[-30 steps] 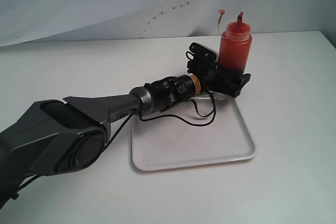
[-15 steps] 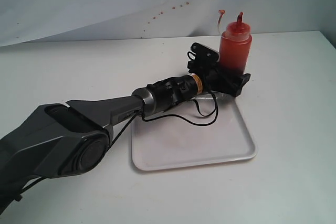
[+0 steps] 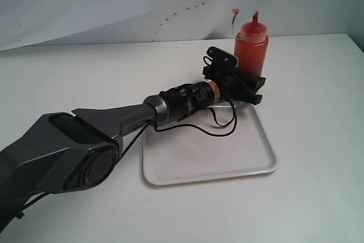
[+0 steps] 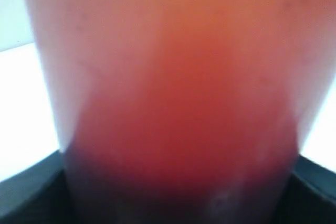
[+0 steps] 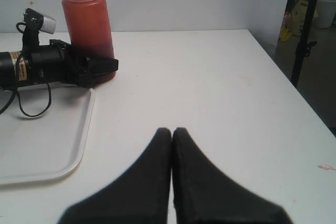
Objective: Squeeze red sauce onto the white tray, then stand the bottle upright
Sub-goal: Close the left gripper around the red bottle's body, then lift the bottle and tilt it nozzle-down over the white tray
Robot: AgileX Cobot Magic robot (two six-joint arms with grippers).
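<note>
The bottle (image 3: 251, 49), translucent orange-red with a pointed red nozzle, stands upright just beyond the far right corner of the white tray (image 3: 227, 157). My left gripper (image 3: 248, 86) is shut on its lower body. In the left wrist view the bottle (image 4: 173, 77) fills the picture, blurred. The right wrist view shows the bottle (image 5: 88, 30), the left gripper (image 5: 97, 69) and the tray (image 5: 47, 145). I cannot tell whether the bottle's base touches the table. No red sauce blob shows on the tray; the arm hides part of it. My right gripper (image 5: 172, 130) is shut, empty, over bare table.
A white backdrop (image 3: 114, 4) dotted with red specks hangs behind the table. A black cable loop (image 3: 219, 126) from the left wrist hangs over the tray. The table's right edge (image 5: 294, 98) drops off beside the right gripper.
The left gripper has closed and the bottle has shifted slightly up and to the left in the exterior view. The tray has not moved.
</note>
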